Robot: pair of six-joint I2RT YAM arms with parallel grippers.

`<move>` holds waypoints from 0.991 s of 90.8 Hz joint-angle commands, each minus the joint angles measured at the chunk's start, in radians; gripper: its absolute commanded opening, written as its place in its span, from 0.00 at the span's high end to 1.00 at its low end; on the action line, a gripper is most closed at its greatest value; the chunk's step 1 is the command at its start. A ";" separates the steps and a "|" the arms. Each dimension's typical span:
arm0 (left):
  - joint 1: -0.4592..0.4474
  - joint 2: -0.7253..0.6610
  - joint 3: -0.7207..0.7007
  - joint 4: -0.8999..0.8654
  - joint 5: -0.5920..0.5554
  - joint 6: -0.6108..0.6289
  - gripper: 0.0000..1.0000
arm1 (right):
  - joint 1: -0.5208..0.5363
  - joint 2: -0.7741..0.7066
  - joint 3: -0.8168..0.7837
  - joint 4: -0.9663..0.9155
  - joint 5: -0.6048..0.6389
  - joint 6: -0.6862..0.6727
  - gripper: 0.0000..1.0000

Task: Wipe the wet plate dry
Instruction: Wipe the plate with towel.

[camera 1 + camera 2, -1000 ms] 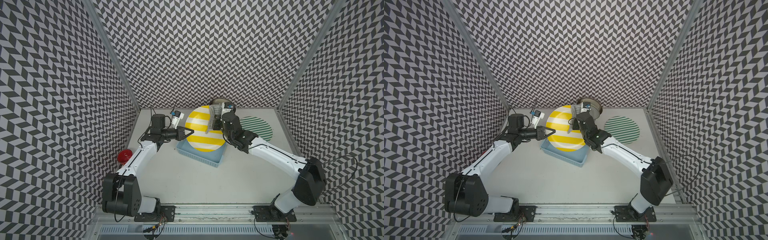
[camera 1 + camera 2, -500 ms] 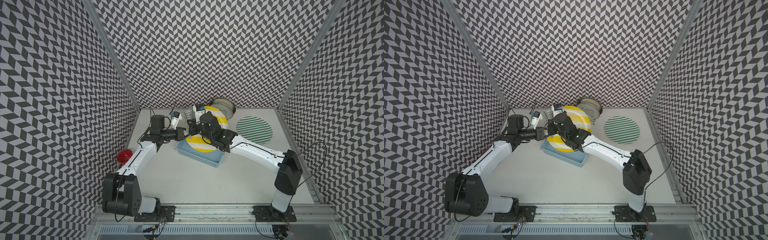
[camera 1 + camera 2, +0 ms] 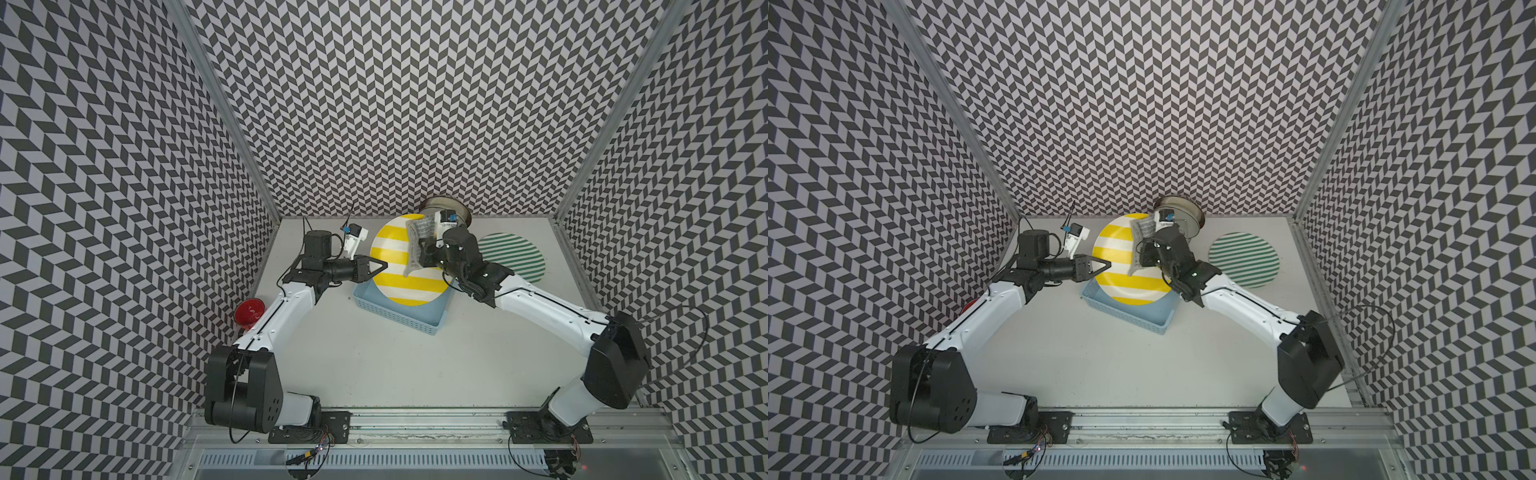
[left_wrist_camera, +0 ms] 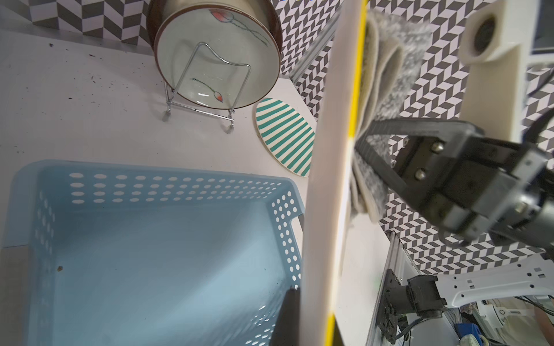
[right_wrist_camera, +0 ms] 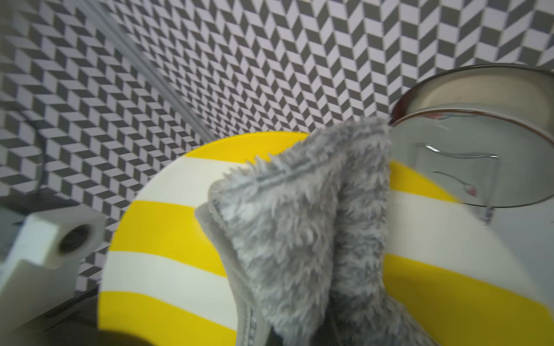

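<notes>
A yellow-and-white striped plate [image 3: 401,272] [image 3: 1121,278] is held tilted up above a blue basket. My left gripper [image 3: 380,265] [image 3: 1106,264] is shut on the plate's left rim. In the left wrist view the plate [image 4: 332,149] shows edge-on, clamped in that gripper [image 4: 311,323]. My right gripper [image 3: 422,254] [image 3: 1142,254] is shut on a folded grey fluffy cloth [image 3: 415,243] [image 3: 1138,245]. The cloth [image 5: 299,224] is pressed flat against the upper right part of the plate's striped face [image 5: 168,227]. It hides the right gripper's fingers in the right wrist view.
Under the plate sits the blue perforated basket [image 3: 395,318] [image 4: 150,179]. A green-striped plate [image 3: 515,257] lies flat at the back right. A ceramic dish in a wire rack [image 4: 215,54] stands at the back wall. A red cup [image 3: 248,311] is by the left wall.
The right arm swept the cloth leftward across the plate's face, then back to its upper right part. The left gripper kept its hold and the plate stayed tilted.
</notes>
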 commanded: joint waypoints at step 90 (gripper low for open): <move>-0.013 -0.065 0.004 0.159 0.169 0.010 1.00 | 0.255 0.136 0.067 -0.066 -0.027 -0.023 1.00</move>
